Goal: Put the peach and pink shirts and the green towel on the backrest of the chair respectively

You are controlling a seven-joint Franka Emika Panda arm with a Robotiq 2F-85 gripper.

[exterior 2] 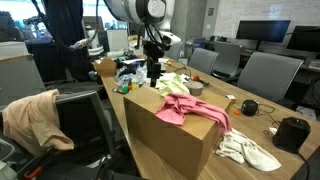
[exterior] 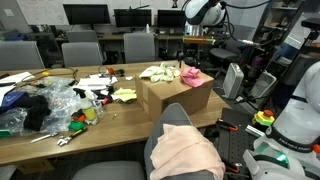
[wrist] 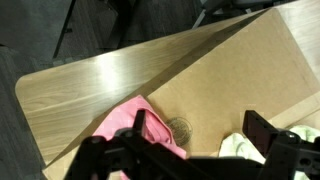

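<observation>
Shows the claw (wrist: 200, 140) spread wide, gripping nothing, hanging over the pink shirt (wrist: 130, 125) and green towel (wrist: 240, 148) lying on a cardboard box (wrist: 230, 80). Places the peach shirt (exterior: 188, 150) well apart, draped on the chair backrest (exterior: 172, 113).

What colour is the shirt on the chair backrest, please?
Pale peach shirt, best in an exterior view.

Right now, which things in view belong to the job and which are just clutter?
Job: peach shirt, already over the chair backrest; pink shirt and green towel, both on the cardboard box.
Lying about: plastic bags, yellow flat item, crumpled pale cloth beside the box.
</observation>
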